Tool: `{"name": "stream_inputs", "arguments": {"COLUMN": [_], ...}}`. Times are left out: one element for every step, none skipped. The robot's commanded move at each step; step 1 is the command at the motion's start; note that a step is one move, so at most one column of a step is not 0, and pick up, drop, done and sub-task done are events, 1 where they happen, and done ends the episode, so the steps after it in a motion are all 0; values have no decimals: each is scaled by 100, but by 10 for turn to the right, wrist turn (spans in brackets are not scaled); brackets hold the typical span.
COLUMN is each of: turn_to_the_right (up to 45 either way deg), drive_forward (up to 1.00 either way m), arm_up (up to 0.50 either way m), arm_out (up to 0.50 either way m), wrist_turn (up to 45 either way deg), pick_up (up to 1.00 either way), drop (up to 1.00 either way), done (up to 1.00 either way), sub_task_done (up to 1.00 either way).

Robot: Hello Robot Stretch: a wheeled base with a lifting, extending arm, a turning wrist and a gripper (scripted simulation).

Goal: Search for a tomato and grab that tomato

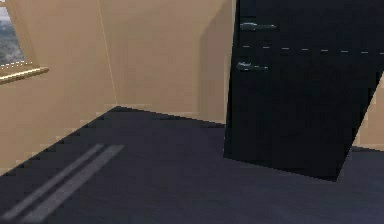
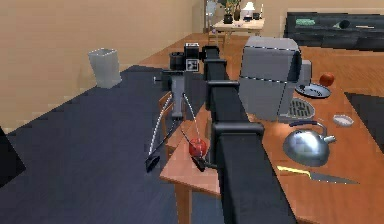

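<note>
A small round red thing, like a tomato (image 2: 198, 147), lies at the near corner of a wooden table (image 2: 340, 205) in the arm side view. The dark arm bar (image 2: 235, 140) crosses that table, with two white marker squares (image 2: 190, 62) at its far end. Below them the gripper (image 2: 170, 145) hangs with its thin fingers (image 2: 155, 135) slanting down beside the table's edge, close to the red thing. I cannot tell whether the gripper holds anything or touches the red thing.
On the table stand a silver boxy appliance (image 2: 270, 75), a metal kettle (image 2: 307, 147), a knife (image 2: 316, 177) and a plate (image 2: 313, 90). A white bin (image 2: 104, 67) stands by the wall. A tall black fridge (image 1: 300, 90) fills the forward view's right; dark floor (image 1: 120, 170) lies open.
</note>
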Motion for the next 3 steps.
{"name": "stream_inputs", "arguments": {"turn_to_the_right": [0, 0, 0], "drive_forward": [0, 0, 0], "arm_up": [0, 0, 0], "arm_out": [0, 0, 0], "wrist_turn": [450, 450, 450], "pick_up": [0, 0, 0], "drop": [0, 0, 0], "done": [0, 0, 0], "sub_task_done": [0, 0, 0]}}
